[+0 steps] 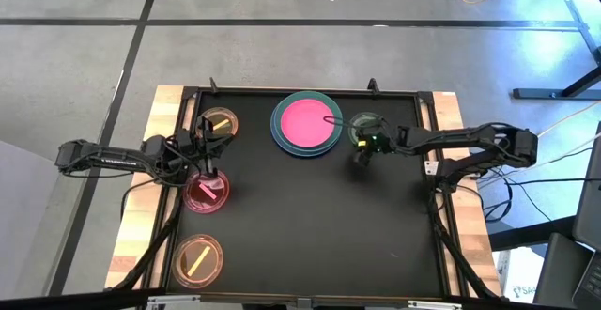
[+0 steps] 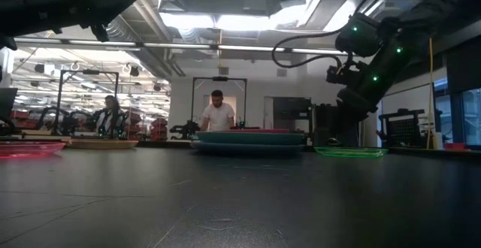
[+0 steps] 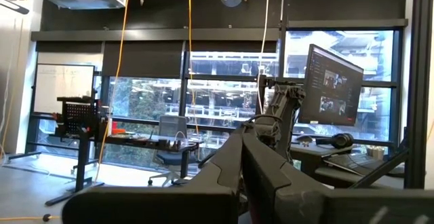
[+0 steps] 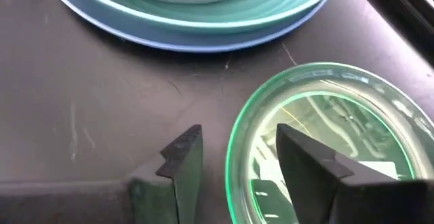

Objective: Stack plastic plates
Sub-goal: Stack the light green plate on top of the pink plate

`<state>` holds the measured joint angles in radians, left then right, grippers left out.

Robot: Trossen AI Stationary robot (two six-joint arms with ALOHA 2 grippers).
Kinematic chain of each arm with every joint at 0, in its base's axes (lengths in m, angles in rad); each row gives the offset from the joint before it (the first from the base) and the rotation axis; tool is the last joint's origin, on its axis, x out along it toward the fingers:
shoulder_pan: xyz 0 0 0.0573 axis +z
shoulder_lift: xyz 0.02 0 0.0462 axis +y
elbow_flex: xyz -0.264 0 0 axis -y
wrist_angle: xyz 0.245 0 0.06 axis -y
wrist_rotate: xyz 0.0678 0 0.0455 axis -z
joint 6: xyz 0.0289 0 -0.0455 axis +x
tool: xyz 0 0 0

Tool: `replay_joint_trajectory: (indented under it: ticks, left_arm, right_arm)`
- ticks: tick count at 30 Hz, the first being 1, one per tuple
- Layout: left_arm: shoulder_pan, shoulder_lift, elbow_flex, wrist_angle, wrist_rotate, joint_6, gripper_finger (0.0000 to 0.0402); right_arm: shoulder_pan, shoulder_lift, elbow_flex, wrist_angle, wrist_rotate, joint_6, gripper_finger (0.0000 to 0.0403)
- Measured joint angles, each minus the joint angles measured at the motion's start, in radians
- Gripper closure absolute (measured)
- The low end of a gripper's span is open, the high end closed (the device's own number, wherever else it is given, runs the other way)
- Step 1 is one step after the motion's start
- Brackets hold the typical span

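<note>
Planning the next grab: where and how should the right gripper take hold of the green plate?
By its rim. The green plate lies flat, so only the raised edge offers a pinch. The right gripper is open, one finger inside, one outside; come from above at the plate's front edge.

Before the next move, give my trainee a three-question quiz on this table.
1. True or false: the pink plate lies on top of the stack of large plates.
2. Which small plate does the right gripper straddle? A. red plate B. green plate C. orange plate
3. Fill in: the left gripper is above the ___ plate.

Key: 1 true. 2 B; its open fingers stand either side of the green rim. 3 red.
</note>
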<state>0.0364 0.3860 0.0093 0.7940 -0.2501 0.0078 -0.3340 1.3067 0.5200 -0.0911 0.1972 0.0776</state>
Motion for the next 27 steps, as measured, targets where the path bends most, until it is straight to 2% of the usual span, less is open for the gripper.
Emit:
replay_joint_trajectory:
  ticks: [7,13,18,21,27]
  left_arm:
    - [0.0,0.0,0.0,0.0,0.0,0.0,0.0395]
    - [0.0,0.0,0.0,0.0,0.0,0.0,0.0395]
    - [0.0,0.0,0.0,0.0,0.0,0.0,0.0395]
    - [0.0,0.0,0.0,0.0,0.0,0.0,0.0395]
    - [0.0,0.0,0.0,-0.001,0.0,0.0,0.0395]
  right_arm:
    - [-0.002,0.078,-0.008,0.051,-0.015,0.004,0.0226]
    - [-0.002,0.161,-0.005,0.103,0.02,0.002,0.0226]
    - [-0.013,0.172,-0.001,0.098,0.036,-0.007,0.0229]
    - [-0.033,0.172,0.0,0.091,0.027,-0.008,0.0248]
    - [-0.076,0.172,0.0,0.085,0.007,-0.059,0.0315]
